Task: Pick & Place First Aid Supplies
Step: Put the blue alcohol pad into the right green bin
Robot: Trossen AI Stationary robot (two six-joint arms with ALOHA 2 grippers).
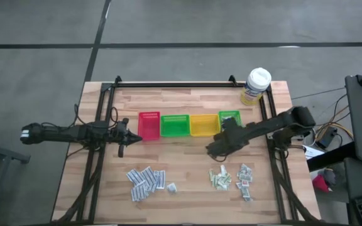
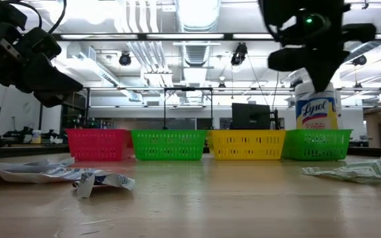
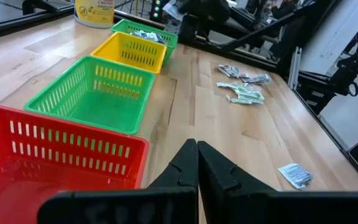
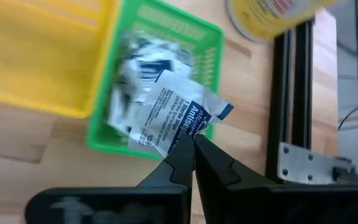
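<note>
Right gripper (image 4: 193,146) pinching antiseptic wipe sachet (image 4: 173,118) over rightmost green bin (image 4: 213,37); centre well inside rim before releasing. Left gripper (image 3: 197,163) pressed together, empty, beside red bin (image 3: 73,152).

Bare tabletop (image 1: 187,157) between bins (image 1: 175,125) and sachet piles (image 1: 146,182)

The wooden table (image 1: 187,176) carries four bins in one row: red (image 1: 149,126), green (image 1: 175,125), yellow (image 1: 203,125), green (image 1: 230,118). A yellow wipes tub (image 1: 255,86) stands at the far right corner. Sachet clusters lie near-left (image 1: 146,182) and near-right (image 1: 232,178).
</note>
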